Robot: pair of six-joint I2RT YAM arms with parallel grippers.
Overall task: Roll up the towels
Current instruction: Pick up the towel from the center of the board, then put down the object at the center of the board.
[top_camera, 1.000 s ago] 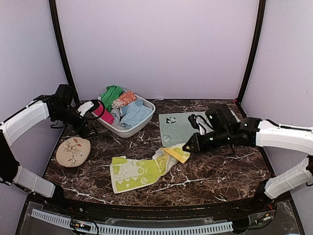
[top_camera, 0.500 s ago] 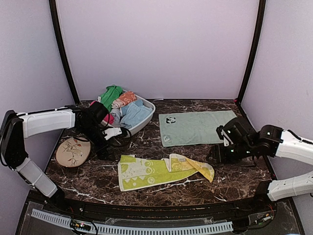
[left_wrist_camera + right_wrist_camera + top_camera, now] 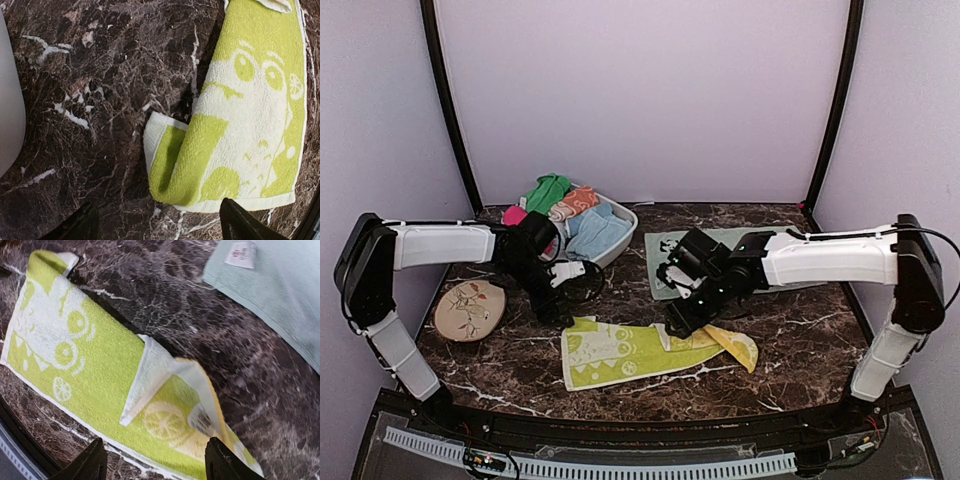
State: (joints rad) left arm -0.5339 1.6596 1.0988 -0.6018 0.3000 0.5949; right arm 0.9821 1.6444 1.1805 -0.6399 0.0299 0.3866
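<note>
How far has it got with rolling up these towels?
Several crumpled towels sit in the basket, not yet rolled. In hand: the left pincer and right pincer, both open, hover over the yellow-lime towel, spread out with one corner curled, nothing gripped. Left: rolling it, then the flat mint towel and those in the basket.

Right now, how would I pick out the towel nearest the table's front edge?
On the dark marble table, look near the front edge, before the pale mint towel. The yellow-lime towel lies there, spread long, both ends folded over. Only it bears a cartoon face and lemon prints; the mint one is nearly plain.
</note>
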